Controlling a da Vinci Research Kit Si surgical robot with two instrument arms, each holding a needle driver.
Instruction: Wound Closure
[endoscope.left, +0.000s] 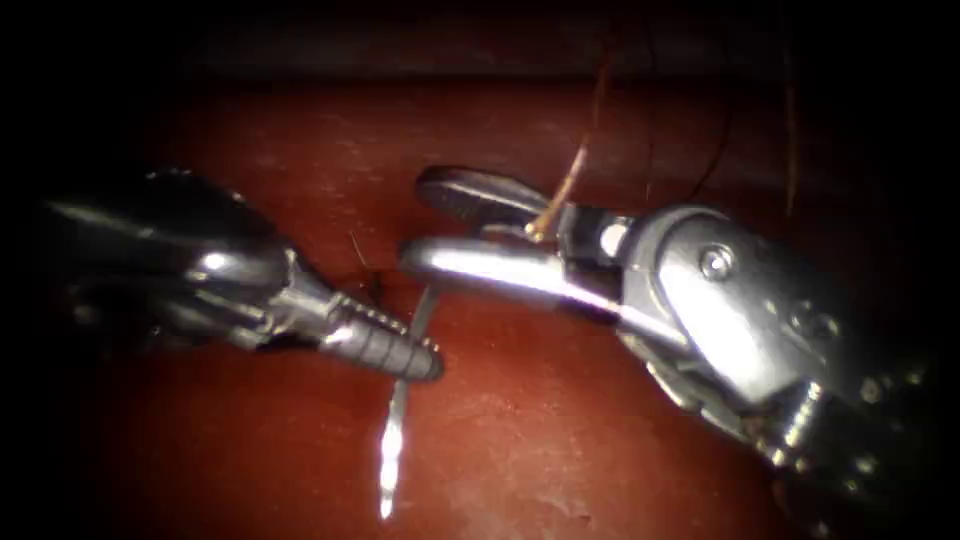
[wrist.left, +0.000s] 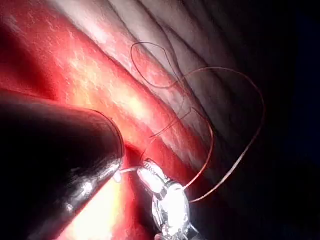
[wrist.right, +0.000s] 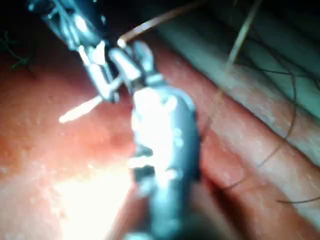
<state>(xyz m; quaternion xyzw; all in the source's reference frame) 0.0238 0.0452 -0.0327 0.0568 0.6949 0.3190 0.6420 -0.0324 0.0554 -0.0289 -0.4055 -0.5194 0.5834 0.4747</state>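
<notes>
In the endoscope view my left tool (endoscope.left: 425, 362) comes in from the left. Its jaws are shut across the curved needle (endoscope.left: 392, 450), near the upper third of its length. The needle runs from beside the right tool's lower jaw down toward the front. Whether its tip is in the tissue (endoscope.left: 560, 440) I cannot tell. My right tool (endoscope.left: 415, 222) has its jaws open, one above the other, just above the left tool. Thread (endoscope.left: 575, 165) lies between them near the hinge and rises away. In the right wrist view the needle (wrist.right: 79, 110) juts out below both tools' tips.
A small dark knot with short thread ends (endoscope.left: 364, 268) sits on the tissue just behind the left tool's jaws. Thread (wrist.left: 235, 150) lies in wide loops over the tissue and the pale ribbed surface (wrist.left: 210, 45) beyond its edge. More strands (endoscope.left: 790, 120) hang at the back right.
</notes>
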